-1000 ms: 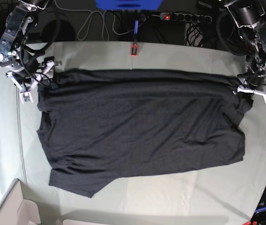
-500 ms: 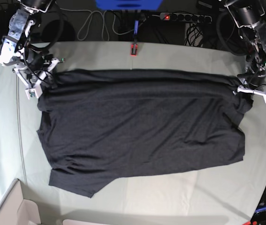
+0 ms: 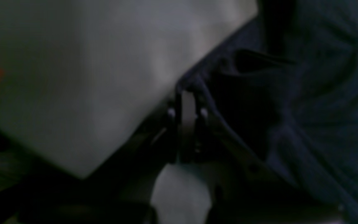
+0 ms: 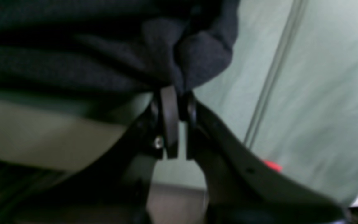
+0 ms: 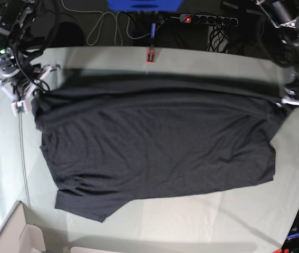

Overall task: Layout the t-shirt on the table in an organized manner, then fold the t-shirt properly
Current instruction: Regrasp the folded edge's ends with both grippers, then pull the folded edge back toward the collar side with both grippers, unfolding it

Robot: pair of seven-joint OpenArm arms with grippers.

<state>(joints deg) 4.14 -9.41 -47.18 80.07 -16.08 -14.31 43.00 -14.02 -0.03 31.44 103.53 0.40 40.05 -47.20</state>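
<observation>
The black t-shirt (image 5: pixel 154 147) lies spread across the pale grey-green table (image 5: pixel 233 221), plain side up, its far edge pulled taut and slightly lifted between both arms. At the far left corner my right gripper (image 5: pixel 30 100) is shut on the shirt's cloth. In the right wrist view its fingers (image 4: pixel 169 121) pinch a bunched fold of t-shirt (image 4: pixel 194 56). At the far right my left gripper (image 5: pixel 283 100) is shut on the other corner. The left wrist view shows the left gripper (image 3: pixel 187 102) clamped on the dark t-shirt's (image 3: pixel 322 102) edge.
A cardboard box (image 5: pixel 17 237) sits at the near left corner. A red clip (image 5: pixel 150 55) lies at the table's far edge, with a power strip (image 5: pixel 207 20) and cables behind it. A seam (image 5: pixel 22 168) runs along the cloth at left.
My right gripper closed on the shirt's far left corner. The left gripper moved right, stretching the far edge taut.
</observation>
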